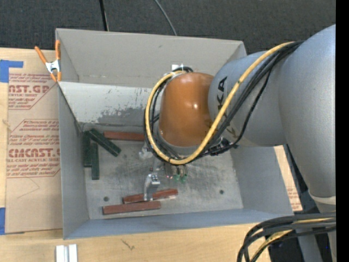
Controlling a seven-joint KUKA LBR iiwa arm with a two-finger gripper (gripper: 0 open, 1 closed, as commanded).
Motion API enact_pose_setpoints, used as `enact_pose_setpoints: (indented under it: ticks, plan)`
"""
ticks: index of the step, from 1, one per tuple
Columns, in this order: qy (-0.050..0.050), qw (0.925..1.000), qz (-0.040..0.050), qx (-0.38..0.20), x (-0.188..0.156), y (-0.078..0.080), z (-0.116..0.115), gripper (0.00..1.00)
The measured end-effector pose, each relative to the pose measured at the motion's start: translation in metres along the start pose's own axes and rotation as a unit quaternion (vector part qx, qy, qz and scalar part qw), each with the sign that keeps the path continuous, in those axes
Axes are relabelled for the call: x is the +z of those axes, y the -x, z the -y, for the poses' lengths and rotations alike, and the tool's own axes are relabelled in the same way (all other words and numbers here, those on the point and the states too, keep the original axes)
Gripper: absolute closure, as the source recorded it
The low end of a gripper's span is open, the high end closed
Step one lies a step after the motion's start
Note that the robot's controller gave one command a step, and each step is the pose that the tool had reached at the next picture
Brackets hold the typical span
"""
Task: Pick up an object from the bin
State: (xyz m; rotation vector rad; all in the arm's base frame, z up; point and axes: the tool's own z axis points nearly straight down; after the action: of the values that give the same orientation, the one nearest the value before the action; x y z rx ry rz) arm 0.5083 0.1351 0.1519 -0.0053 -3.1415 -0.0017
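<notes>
Brown bar (166, 193), the upper of two lying side by side near the front wall of the bin (114, 56), is the piece I see directly under the gripper (151, 185). It lies flat on the floor, a little left of the middle, tilted slightly so that its right end sits higher in my view. The gripper's metal tip comes down at this bar's middle and looks to be touching it or just above it; I cannot say which. Whether the gripper is wide or narrow I cannot tell from this angle, because the wrist's orange cover (182, 111) and its loop of yellow and black cables (154, 146) hang over most of it.

The second brown bar (128, 207) lies just in front of the first, almost parallel and shifted left. A third brown bar (124, 136) rests along the foot of the back wall. In the left corner a few dark green bars (90, 154) lie together, one leaning across the others. The arm (294, 91) reaches in from the right.
</notes>
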Motion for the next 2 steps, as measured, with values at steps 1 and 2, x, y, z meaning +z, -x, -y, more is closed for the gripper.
enact_pose_setpoints:
  ticks: [1,2]
  plan:
    - [0.003,0.9982,-0.0014,0.060,0.0728,-0.0145,0.0286,1.00]
    - [0.003,0.9982,-0.0014,0.060,0.0729,-0.0145,0.0285,1.00]
